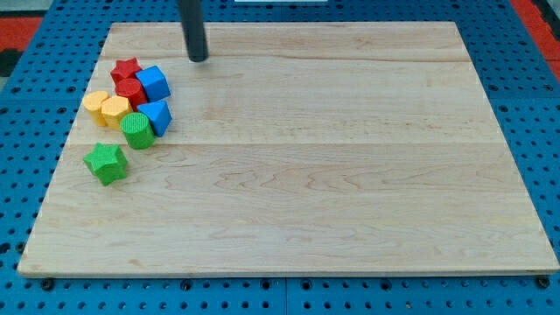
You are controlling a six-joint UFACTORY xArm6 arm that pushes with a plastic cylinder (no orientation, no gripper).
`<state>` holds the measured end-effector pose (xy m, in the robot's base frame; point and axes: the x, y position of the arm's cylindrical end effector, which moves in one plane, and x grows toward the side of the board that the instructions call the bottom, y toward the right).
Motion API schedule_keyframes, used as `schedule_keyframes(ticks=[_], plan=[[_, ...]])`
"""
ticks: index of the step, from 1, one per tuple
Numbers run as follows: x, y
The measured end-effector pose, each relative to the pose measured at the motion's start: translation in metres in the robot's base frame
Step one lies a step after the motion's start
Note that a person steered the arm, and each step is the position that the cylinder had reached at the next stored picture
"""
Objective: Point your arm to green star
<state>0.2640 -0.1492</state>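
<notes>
The green star lies on the wooden board near its left edge, a little apart from the other blocks. My tip touches the board near the view's top, well up and to the right of the green star, and to the right of the block cluster.
A cluster sits above the green star: a red star, a red cylinder, a blue cube, a blue block, a green cylinder, a yellow block and a yellow hexagon.
</notes>
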Motion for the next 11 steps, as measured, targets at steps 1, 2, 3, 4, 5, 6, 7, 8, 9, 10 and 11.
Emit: schedule_keyframes(ticks=[1, 2, 3, 4, 5, 6, 7, 8, 9, 10, 11], plan=[[-0.001, -0.075], [-0.001, -0.154], [0.01, -0.154], [0.047, -0.153], [0.063, -0.153], [0.063, -0.153], [0.089, -0.154], [0.125, -0.154], [0.163, -0.154], [0.18, -0.117], [0.17, -0.101]])
